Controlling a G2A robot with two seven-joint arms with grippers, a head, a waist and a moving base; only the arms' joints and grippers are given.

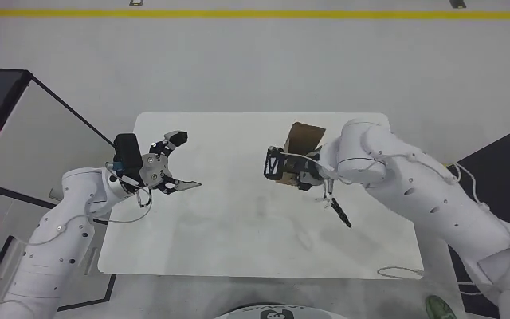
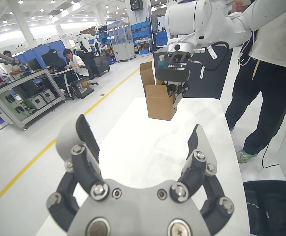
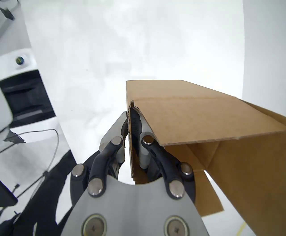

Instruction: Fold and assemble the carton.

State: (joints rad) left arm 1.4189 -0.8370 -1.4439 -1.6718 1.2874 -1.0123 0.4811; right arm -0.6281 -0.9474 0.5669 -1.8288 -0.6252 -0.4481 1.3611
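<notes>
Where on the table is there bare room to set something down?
Bare: the middle of the table between the left gripper and the carton, and the strip along the robot's edge. Crowded: far right, where the right gripper holds the carton.

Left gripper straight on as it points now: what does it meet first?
Probably the carton, pinched by the right gripper; the open left gripper points at it across bare table, though height is unclear.

Bright, even light fell from ceiling lamps. The white table glared, almost washed out; shadows were soft, and wrist views bowed at the edges.
</notes>
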